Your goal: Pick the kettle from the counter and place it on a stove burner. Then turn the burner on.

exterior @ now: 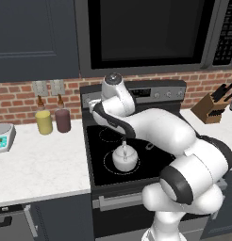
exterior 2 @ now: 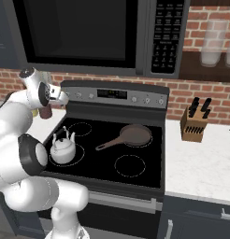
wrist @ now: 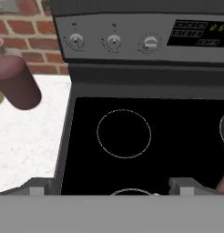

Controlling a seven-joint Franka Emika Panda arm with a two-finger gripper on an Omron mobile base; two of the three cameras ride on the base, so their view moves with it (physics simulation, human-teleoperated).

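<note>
The kettle [exterior: 124, 158] sits upright on the front-left burner [exterior: 107, 165] of the black cooktop [exterior 2: 135, 175], inside the largest dashed circle, its thin arched handle standing up. My gripper [wrist: 111, 187] is spread wide and grasping nothing, raised above the cooktop and facing the back panel, where three knobs [wrist: 113, 42] line up beside the display [wrist: 199, 32]. The skillet [exterior 2: 131, 136] rests on the back-right ring, well apart from the kettle. On the white counter [exterior: 37, 164] left of the stove stand a dark red bottle [exterior: 62, 118] and a yellow one [exterior: 43, 120]; a knife block [exterior 2: 194, 123] stands on the right
</note>
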